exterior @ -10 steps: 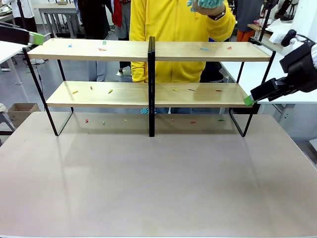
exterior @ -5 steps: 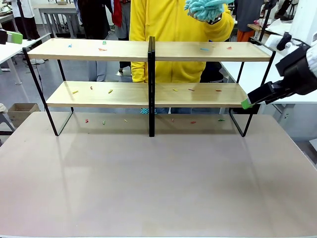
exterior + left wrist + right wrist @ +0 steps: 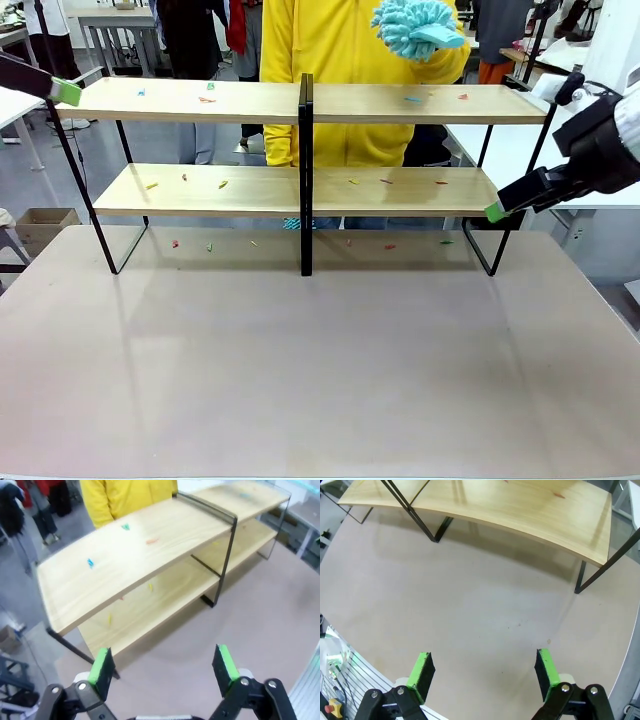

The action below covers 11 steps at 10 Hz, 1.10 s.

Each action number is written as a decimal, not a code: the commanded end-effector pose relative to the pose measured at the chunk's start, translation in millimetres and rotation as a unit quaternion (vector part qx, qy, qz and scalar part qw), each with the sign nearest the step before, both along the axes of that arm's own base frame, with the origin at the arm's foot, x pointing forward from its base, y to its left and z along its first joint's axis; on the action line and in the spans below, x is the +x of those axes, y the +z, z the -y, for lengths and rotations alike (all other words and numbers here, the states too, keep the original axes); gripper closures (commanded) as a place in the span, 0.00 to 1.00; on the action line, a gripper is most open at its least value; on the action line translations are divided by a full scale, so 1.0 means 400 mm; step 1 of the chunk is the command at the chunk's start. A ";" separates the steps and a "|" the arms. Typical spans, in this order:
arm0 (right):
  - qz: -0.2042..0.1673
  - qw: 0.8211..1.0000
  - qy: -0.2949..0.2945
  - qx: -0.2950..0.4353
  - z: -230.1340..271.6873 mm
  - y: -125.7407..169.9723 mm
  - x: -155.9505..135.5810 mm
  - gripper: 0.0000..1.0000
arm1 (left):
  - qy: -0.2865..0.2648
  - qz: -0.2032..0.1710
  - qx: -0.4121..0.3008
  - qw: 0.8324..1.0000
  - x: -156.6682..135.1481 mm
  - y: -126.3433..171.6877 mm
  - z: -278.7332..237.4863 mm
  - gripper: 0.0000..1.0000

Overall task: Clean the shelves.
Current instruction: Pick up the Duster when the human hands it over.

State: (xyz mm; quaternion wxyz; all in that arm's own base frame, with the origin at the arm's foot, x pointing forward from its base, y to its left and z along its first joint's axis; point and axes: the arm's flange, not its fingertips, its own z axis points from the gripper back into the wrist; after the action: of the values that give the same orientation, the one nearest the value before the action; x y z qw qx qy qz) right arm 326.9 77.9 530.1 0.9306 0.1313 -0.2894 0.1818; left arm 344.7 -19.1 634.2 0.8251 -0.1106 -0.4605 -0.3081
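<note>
Hands first: my left hand [image 3: 165,665] is wide open and empty, its green pads well apart. My right hand [image 3: 482,672] is the same, spread above the bare table [image 3: 470,610] with nothing in it.

From the left hand the shelves [image 3: 165,545] lie ahead at twelve o'clock, with the near end toward ten and the long run stretching off to one o'clock. I am close to that end but touching nothing. From the right hand a board and one thin black leg sit between twelve and two o'clock, near but apart from me.

In the front view, the left hand hangs just off the nine o'clock end of the upper boards [image 3: 250,100]. The right hand sits just off the three o'clock end of the lower boards [image 3: 270,192].

I judge the rack stiff but light: four long wooden boards on two slim metal frames side by side, likely to slide or rock on the smooth table if pushed sideways. To steady it I would close on the black end frame or pinch a board's short edge, one hand at each end. The board faces look smooth and too broad to grip.

Small coloured scraps [image 3: 222,184] lie scattered on all four boards and on the table beneath. They look feather-light, easy to sweep and hard to pinch.

Beyond the rack, at about one o'clock above the upper boards, a person holds up a fluffy teal duster [image 3: 415,25], soft and well apart from both my hands.
</note>
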 end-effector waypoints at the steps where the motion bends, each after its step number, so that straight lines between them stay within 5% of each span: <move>1: 0.004 1.000 0.011 0.016 0.017 -0.014 0.009 0.00 | -0.001 -0.028 0.014 1.000 0.043 0.029 0.009 0.00; 7: -0.002 1.000 0.006 0.021 0.037 -0.022 0.013 0.00 | 0.007 0.031 -0.066 0.997 0.037 0.028 0.003 0.00; 11: -0.006 1.000 0.008 0.022 0.040 -0.027 0.018 0.00 | 0.031 0.065 -0.052 0.996 -0.020 0.033 0.008 0.00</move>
State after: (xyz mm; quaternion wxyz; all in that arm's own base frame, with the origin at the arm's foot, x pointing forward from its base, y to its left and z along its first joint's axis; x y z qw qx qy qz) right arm 331.0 68.9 526.5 0.9325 0.1406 -0.2856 0.1707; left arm 344.2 -15.3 654.1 0.8002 -0.1315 -0.5250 -0.2583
